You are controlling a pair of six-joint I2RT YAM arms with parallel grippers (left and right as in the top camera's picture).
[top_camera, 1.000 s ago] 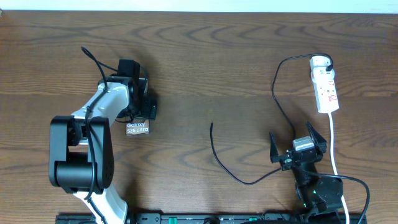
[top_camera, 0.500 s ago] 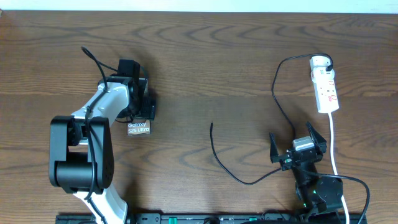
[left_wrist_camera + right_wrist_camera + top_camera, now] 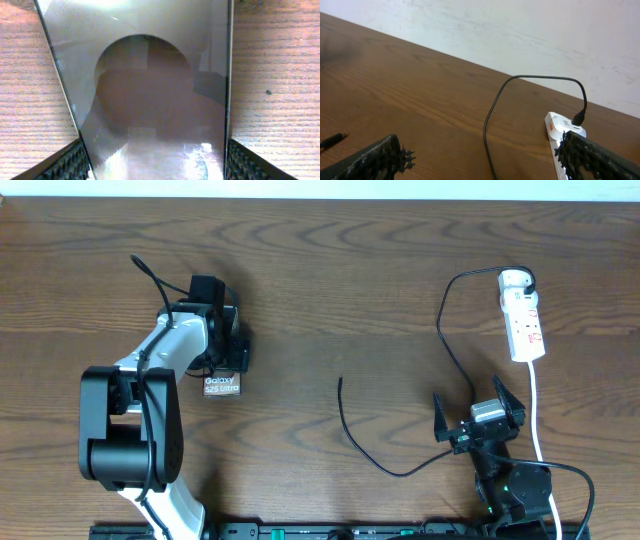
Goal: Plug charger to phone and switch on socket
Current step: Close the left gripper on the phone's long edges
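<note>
The phone (image 3: 221, 387) lies flat on the table at the left, its white "Galaxy S25 Ultra" text showing. My left gripper (image 3: 228, 358) is over it and shut on it. In the left wrist view the phone (image 3: 150, 75) fills the gap between both fingers (image 3: 155, 152), which touch its long edges. The charger cable (image 3: 352, 436) runs from the adapter on the socket (image 3: 524, 320) across the table, and its plug tip (image 3: 340, 381) lies free at mid-table. My right gripper (image 3: 478, 420) is open and empty, near the front edge, beside the cable (image 3: 492, 112) and the socket (image 3: 559, 125).
The socket's white cord (image 3: 536, 410) runs down the right side past my right arm. The cable loops just left of my right gripper. A white wall (image 3: 530, 30) stands behind the table's far edge.
</note>
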